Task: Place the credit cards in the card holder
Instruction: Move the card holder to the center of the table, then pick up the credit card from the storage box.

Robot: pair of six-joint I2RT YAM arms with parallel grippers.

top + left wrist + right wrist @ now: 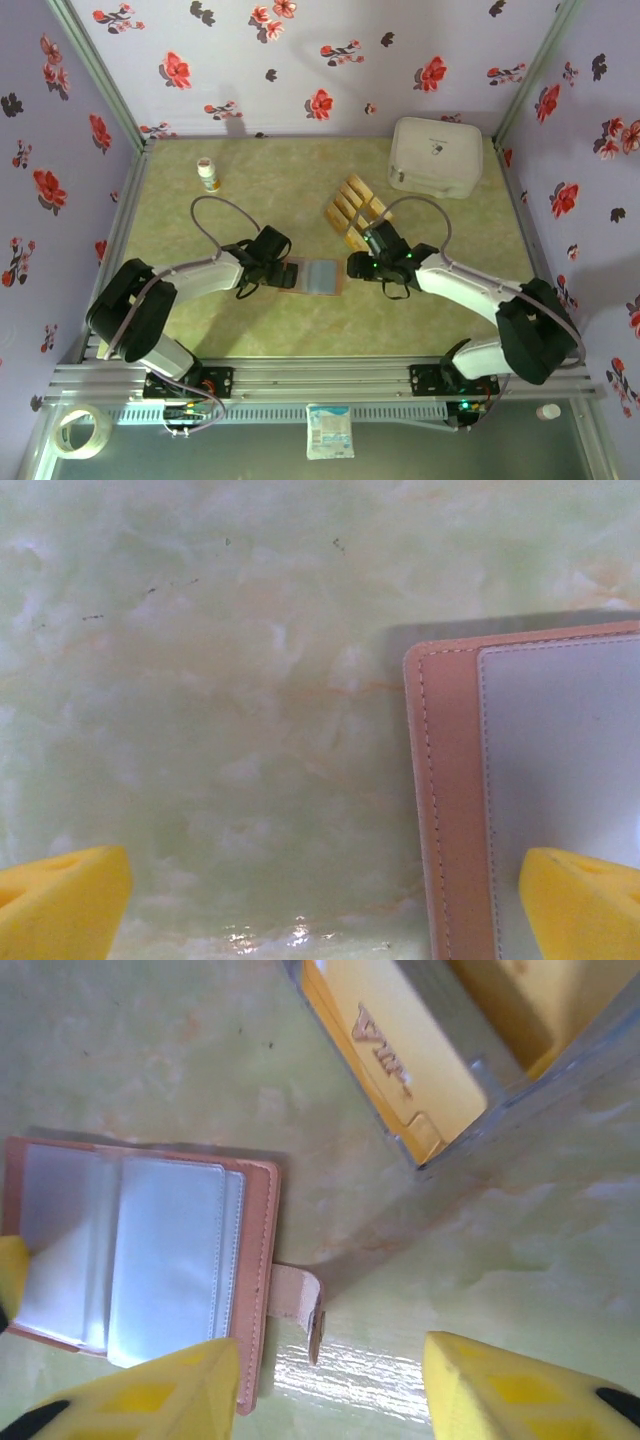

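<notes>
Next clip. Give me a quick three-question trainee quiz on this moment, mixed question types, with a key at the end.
1. True or false: the card holder lies folded shut on the table.
2. Multiple choice: in the top view, the credit cards lie A) beyond the card holder, toward the white box; B) between the card holder and the arm bases; C) tucked inside the card holder.
3. Short answer: what is the right gripper holding?
Key: 1 false, it lies open. 2 A. 3 nothing; its jaws are apart with no card between them.
</notes>
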